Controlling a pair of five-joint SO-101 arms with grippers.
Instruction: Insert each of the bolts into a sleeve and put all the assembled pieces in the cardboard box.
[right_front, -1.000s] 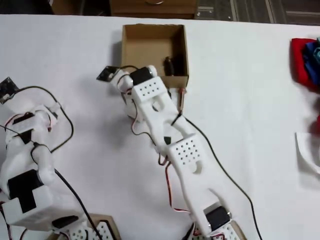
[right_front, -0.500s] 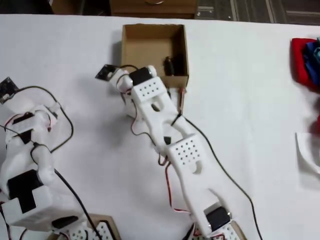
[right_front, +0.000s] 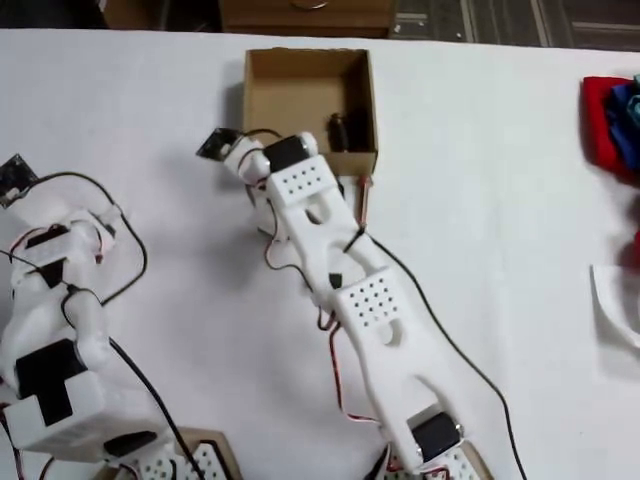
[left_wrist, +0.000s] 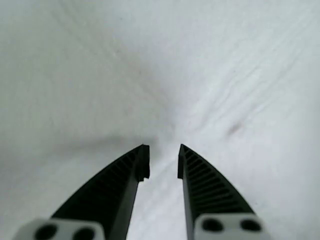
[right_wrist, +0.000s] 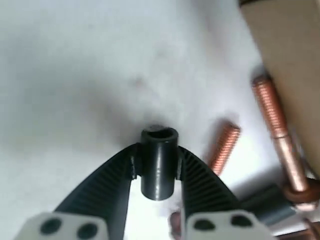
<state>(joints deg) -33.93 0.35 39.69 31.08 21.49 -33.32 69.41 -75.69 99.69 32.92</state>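
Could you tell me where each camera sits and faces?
High view: fixed overhead, looking down at table, box, left arm, right arm.
Left wrist view: on left arm, facing bare table past open left gripper.
Right wrist view: on right arm, facing table past right gripper shut on sleeve, bolts beside.
Shared: high and right wrist views show the box.

Black hollow sleeve (right_wrist: 159, 165) in the right claw (right_wrist: 157, 151); three copper bolts (right_wrist: 223, 142) beside the cardboard box (right_wrist: 292, 55).
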